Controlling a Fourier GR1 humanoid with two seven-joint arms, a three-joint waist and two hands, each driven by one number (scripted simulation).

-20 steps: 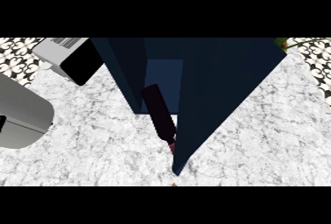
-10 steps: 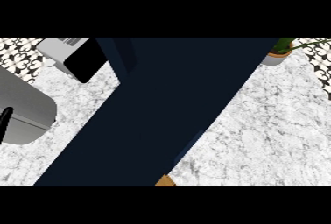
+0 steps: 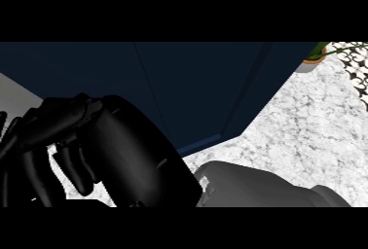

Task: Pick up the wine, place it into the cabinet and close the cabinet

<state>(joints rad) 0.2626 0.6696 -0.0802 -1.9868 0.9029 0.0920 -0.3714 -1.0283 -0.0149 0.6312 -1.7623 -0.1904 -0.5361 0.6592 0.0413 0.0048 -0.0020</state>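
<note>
A black hand [image 3: 108, 155] fills the lower left of the frame, fingers [image 3: 43, 170] curled downward, holding nothing visible. Just above it stands the dark blue cabinet [image 3: 194, 87] on the marble tabletop [image 3: 309, 126]; the wine is out of sight. Closing well likely means pushing the door flush.

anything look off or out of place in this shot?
Nothing spilled or damaged shows. The odd part is the framing: a black hand with curled fingers fills the lower left, close to the camera, in front of the dark blue cabinet. The wine is not visible. A potted plant stands upright at the counter's far right.
</note>
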